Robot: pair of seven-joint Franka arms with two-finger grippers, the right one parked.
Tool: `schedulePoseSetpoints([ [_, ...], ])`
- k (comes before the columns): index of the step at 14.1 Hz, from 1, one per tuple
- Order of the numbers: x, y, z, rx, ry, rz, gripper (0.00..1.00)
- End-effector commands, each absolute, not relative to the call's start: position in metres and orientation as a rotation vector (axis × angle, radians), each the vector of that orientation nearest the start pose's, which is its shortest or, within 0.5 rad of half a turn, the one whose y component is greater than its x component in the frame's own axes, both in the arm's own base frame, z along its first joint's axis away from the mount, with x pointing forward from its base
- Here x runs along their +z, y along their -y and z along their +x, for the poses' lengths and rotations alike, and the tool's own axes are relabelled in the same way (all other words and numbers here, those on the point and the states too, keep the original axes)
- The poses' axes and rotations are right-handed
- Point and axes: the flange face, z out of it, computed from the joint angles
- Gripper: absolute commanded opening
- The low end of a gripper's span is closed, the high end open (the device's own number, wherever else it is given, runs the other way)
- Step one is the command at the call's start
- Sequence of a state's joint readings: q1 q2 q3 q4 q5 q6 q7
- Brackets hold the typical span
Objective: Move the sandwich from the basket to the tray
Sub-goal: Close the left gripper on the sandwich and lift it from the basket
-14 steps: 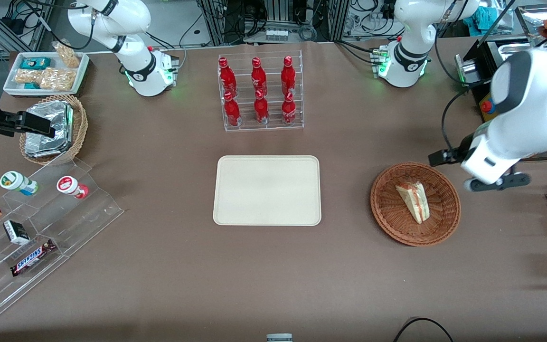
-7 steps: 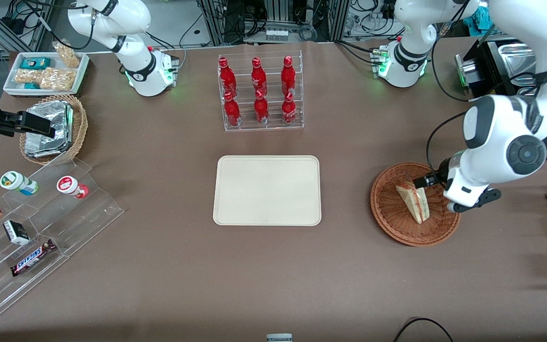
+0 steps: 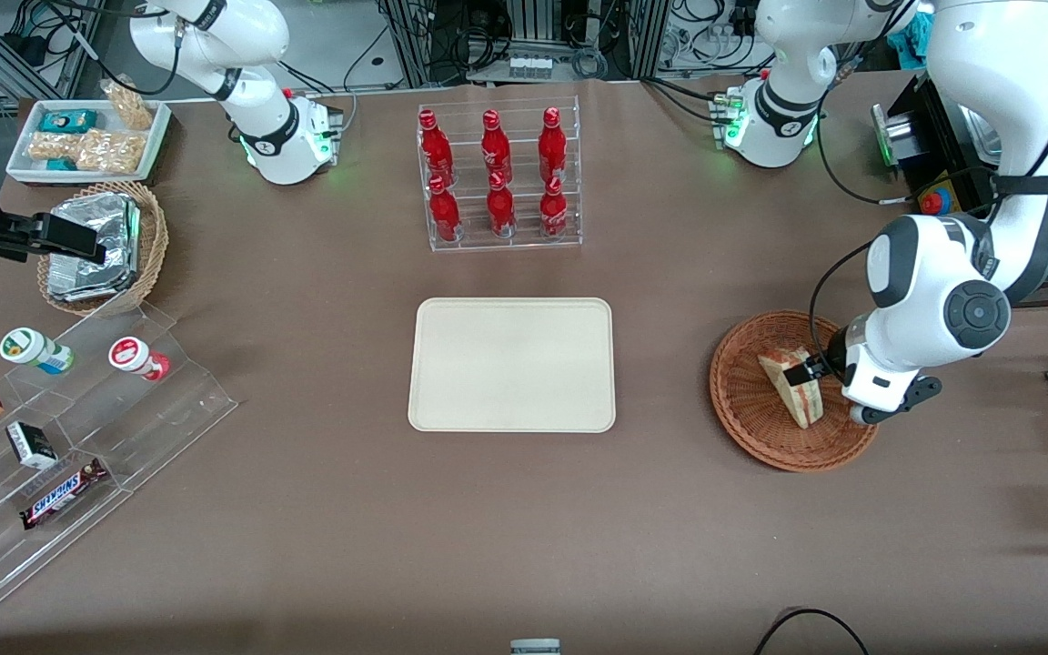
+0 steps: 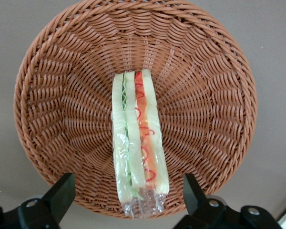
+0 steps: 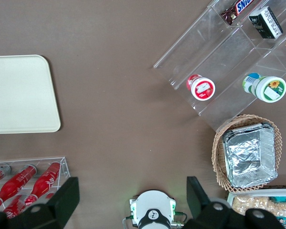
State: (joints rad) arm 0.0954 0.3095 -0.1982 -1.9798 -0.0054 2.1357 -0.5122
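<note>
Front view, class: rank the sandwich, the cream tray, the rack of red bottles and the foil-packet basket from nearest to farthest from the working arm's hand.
The hand hangs open over the reddish-brown basket.
1. Sandwich: in that basket, right beneath the hand.
2. Cream tray: mid-table.
3. Rack of red bottles: farther from the camera than the tray.
4. Foil-packet basket: toward the parked arm's end.

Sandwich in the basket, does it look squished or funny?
Nothing stands out. The sandwich lies whole in its clear wrap in the round basket, layers neat and nothing spilled. The gripper hangs open above it, one finger on each side, not touching. The tray sits flat.
</note>
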Motion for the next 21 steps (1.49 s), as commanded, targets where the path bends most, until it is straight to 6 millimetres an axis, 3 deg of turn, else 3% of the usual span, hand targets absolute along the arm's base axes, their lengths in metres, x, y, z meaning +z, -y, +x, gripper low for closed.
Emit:
schedulePoseSetpoints([
  [1,0.296,0.064,0.587,0.23,0.699,-3.085,1.0],
  [6,0.259,0.069,0.58,0.222,0.69,-3.1,1.0],
  [10,0.243,0.067,0.575,0.246,0.681,-3.1,1.0],
  [11,0.24,0.066,0.575,0.255,0.681,-3.099,0.9],
  [13,0.24,0.067,0.574,0.265,0.678,-3.097,0.45],
  [15,0.245,0.066,0.577,0.25,0.674,-3.101,0.17],
  [17,0.251,0.068,0.578,0.24,0.666,-3.103,0.14],
  [19,0.272,0.074,0.58,0.223,0.612,-3.111,0.14],
  [20,0.287,0.081,0.579,0.228,0.559,-3.116,0.14],
  [21,0.305,0.102,0.576,0.23,0.495,-3.125,0.14],
])
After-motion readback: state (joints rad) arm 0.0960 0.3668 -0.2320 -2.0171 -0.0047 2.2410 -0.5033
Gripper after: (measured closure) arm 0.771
